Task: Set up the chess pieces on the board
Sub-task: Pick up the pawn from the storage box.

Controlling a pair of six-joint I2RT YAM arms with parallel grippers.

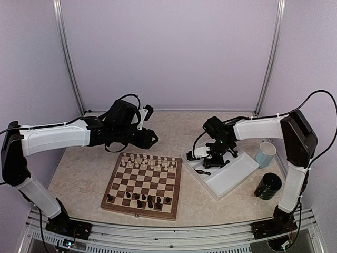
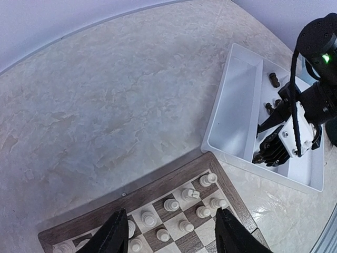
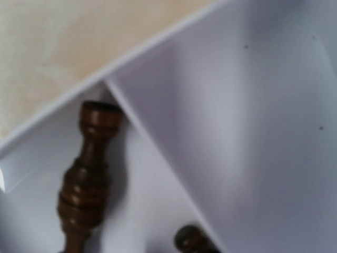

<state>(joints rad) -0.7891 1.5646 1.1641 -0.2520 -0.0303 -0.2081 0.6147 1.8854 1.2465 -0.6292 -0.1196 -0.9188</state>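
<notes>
The board (image 1: pixel 176 185) lies in the middle of the table. Cream chess pieces (image 1: pixel 147 161) fill its far rows and dark chess pieces (image 1: pixel 150 200) stand on its near rows. My left gripper (image 1: pixel 151 138) hovers over the board's far edge, open and empty; in the left wrist view its fingers (image 2: pixel 113 234) straddle several cream pieces (image 2: pixel 185 194). My right gripper (image 1: pixel 209 162) is down inside the white tray (image 1: pixel 234 176), also seen from the left wrist (image 2: pixel 267 152). The right wrist view shows a dark piece (image 3: pixel 87 179) lying flat and another (image 3: pixel 192 240), with no fingers visible.
A pale blue cup (image 1: pixel 266 154) stands right of the tray and a dark cup (image 1: pixel 269 185) sits nearer the front right. The tray has a divider wall (image 3: pixel 174 168) and an empty left compartment (image 2: pixel 237 110). Walls close in the back and sides.
</notes>
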